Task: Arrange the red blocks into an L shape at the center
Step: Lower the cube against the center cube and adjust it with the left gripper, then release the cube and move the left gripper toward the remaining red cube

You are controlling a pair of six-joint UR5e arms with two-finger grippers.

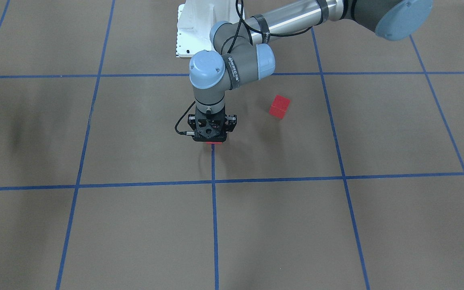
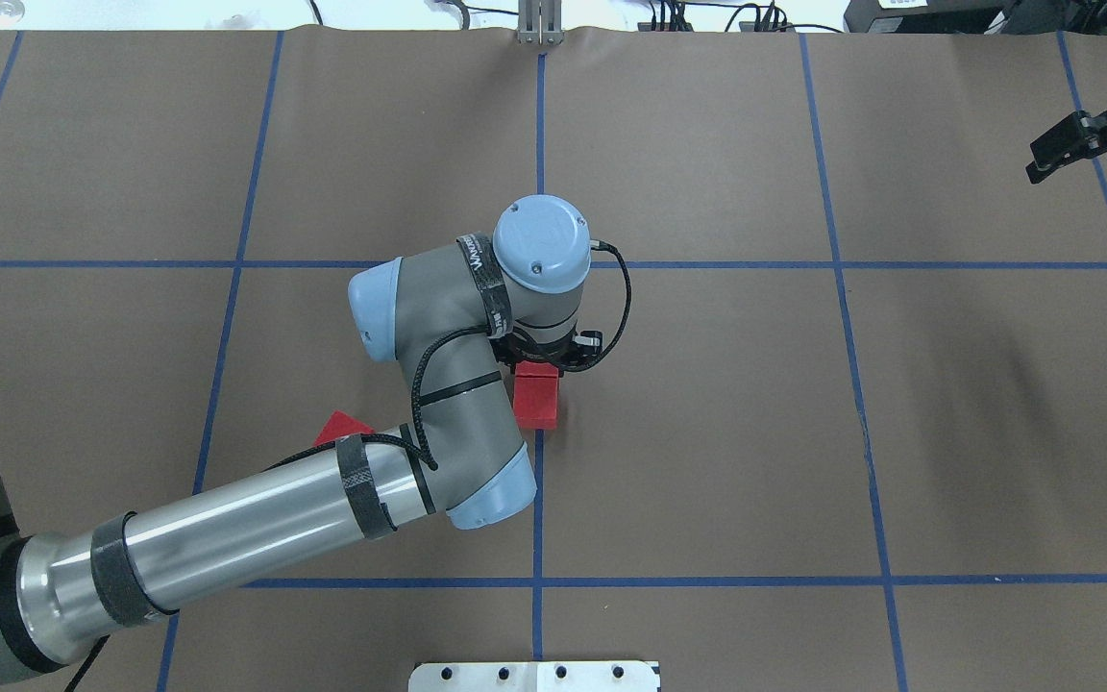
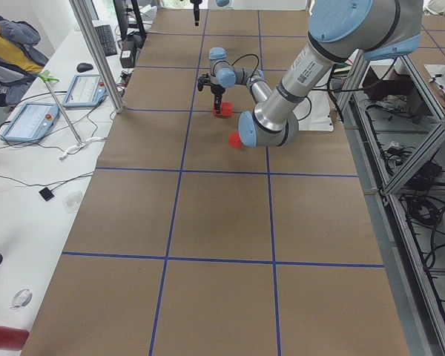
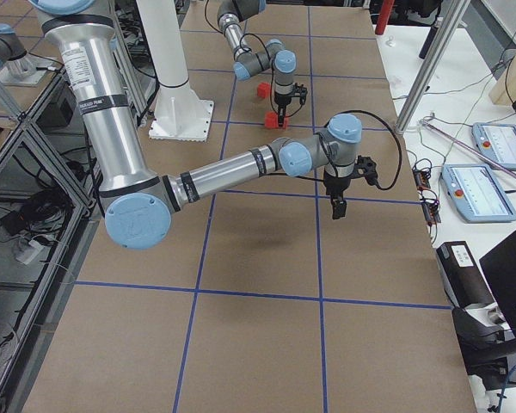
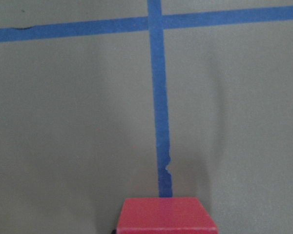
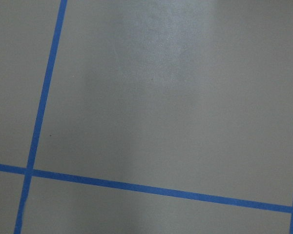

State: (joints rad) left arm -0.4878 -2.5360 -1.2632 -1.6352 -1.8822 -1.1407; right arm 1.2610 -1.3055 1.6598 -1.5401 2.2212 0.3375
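Red is showing at the center: two small matte red cubes are sitting in a row on the central blue tape line (image 2: 540, 144) beneath the left gripper (image 1: 212, 137), whose jaw spacing I cannot tell. Overhead, a third matte red cube (image 1: 279, 106) is lying loose at their 8 o'clock. No fourth cube is showing. The right gripper (image 2: 1074, 165) is hanging well apart, jaws spread. The L looks partly built.

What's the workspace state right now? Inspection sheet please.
Surface: brown paper with a blue tape grid.
Job's things: one loose red block away from centre; centre red on the middle line, two blocks.
Clutter: nothing seen.
Pincers: left pincer points down over the centre red, grip hidden; right pincer off to the side above bare paper, opening unclear.
Cables: black cable looped at the left wrist.
Surroundings: pendants and a person beside the table.
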